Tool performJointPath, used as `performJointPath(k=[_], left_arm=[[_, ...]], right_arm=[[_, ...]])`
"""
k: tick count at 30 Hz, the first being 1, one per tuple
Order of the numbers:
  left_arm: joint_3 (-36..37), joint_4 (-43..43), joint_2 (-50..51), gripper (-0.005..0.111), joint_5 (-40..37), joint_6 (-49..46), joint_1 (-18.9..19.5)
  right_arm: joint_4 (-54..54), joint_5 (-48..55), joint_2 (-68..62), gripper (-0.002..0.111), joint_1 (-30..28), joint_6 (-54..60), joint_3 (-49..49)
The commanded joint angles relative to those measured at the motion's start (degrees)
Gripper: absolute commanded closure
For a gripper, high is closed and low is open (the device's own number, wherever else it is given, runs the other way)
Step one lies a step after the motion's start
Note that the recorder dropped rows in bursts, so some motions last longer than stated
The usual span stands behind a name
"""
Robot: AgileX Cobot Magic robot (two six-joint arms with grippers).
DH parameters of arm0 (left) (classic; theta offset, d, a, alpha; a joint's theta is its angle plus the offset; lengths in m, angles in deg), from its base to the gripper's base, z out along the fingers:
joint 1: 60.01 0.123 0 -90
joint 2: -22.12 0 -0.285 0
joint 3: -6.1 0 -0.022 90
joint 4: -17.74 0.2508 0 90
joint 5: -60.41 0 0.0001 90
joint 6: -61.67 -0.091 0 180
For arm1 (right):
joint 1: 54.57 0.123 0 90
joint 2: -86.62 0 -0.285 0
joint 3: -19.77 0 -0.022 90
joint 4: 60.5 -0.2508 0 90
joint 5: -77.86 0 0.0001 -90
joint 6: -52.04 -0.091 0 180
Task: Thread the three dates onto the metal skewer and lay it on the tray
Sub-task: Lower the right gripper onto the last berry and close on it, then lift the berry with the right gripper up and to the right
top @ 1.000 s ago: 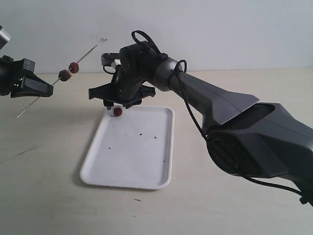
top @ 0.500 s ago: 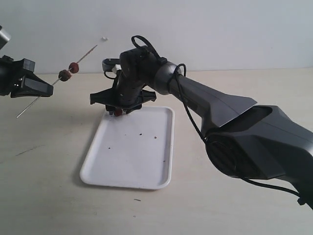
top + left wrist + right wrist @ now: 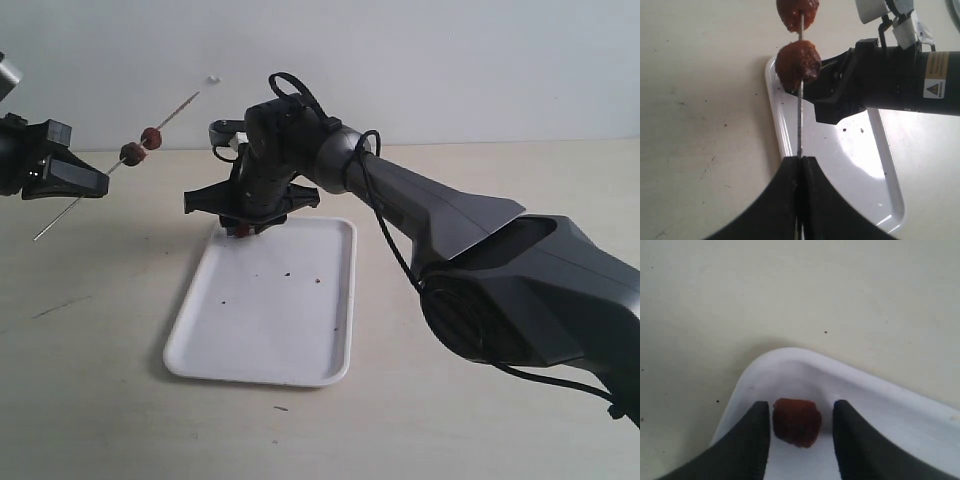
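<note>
My left gripper (image 3: pixel 88 182) (image 3: pixel 800 161) is shut on the thin metal skewer (image 3: pixel 170 113) (image 3: pixel 799 120), held slanting in the air at the left. Two dates (image 3: pixel 131 152) (image 3: pixel 151 137) are threaded on it; the nearer date (image 3: pixel 797 62) shows large in the left wrist view. The third date (image 3: pixel 796 421) (image 3: pixel 242 229) lies in the far left corner of the white tray (image 3: pixel 300 330) (image 3: pixel 880 405). My right gripper (image 3: pixel 799 412) (image 3: pixel 243 222) is open, low over that corner, with the date between its fingers. One finger (image 3: pixel 757 427) is close to or touching it; a gap remains on the other side.
Dark crumbs (image 3: pixel 288 272) speckle the tray. A short dark scratch mark (image 3: pixel 45 307) is on the beige tabletop (image 3: pixel 100 400) at the left. My right arm (image 3: pixel 430 215) stretches across the right half of the table to the tray's far edge.
My right gripper has come down over the date in the tray corner, so that its fingers now stand on either side of it. The left gripper with the skewer has held still.
</note>
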Motion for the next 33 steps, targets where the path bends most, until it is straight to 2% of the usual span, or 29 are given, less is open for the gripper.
performJointPath(k=[1, 20, 33], left_arm=[[-0.04, -0.68, -0.72, 0.107, -0.75, -0.3, 0.01], [-0.04, -1.14, -0.72, 0.107, -0.74, -0.3, 0.01], [-0.04, -1.14, -0.72, 0.107, -1.0, -0.3, 0.01]], right_arm=[[0.01, -0.31, -0.3, 0.07, 0.12, -0.06, 0.32], [0.01, 0.13, -0.3, 0.087, 0.12, -0.06, 0.32], [1.92, 3.2, 2.63, 0.087, -0.36, 0.08, 0.32]])
